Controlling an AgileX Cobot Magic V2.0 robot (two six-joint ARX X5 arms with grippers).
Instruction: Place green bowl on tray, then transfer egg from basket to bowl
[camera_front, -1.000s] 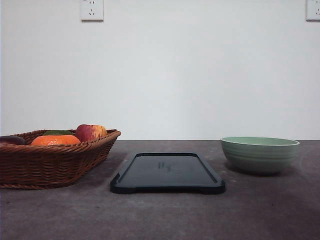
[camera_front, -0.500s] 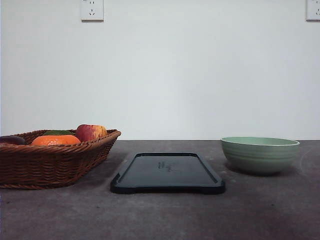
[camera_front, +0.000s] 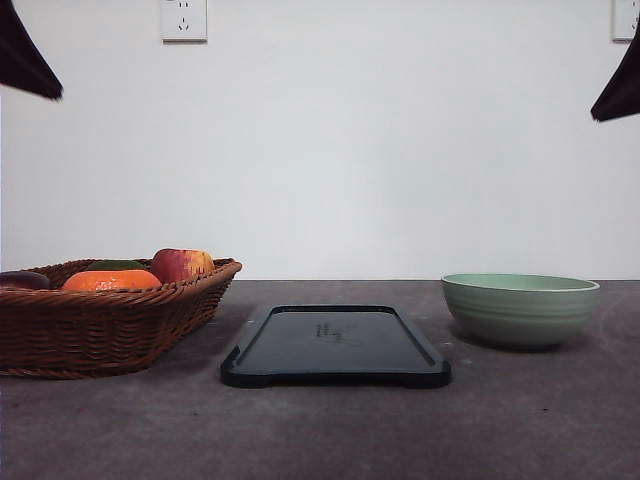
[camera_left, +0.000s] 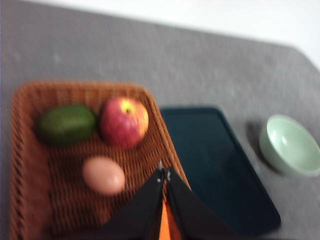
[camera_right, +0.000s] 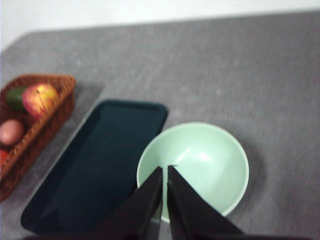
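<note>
The first step is in hand and not yet done: the green bowl (camera_front: 520, 309) sits on the counter (camera_front: 330, 430) just right of the empty tray (camera_front: 335, 345). The right pincer (camera_right: 164, 172) hangs above the bowl's near rim, tips together, holding nothing; it would need to part and drop onto the rim. The left pincer (camera_left: 163, 176) hangs over the basket (camera_left: 30, 200), likewise together and empty, near the egg (camera_left: 103, 175).

Two dark arms poking in at the top corners of the front view. Left gripper (camera_left: 163, 176) at the bottom middle of its wrist view, fingers pressed together. Right gripper (camera_right: 165, 170) likewise, fingers nearly touching.
</note>
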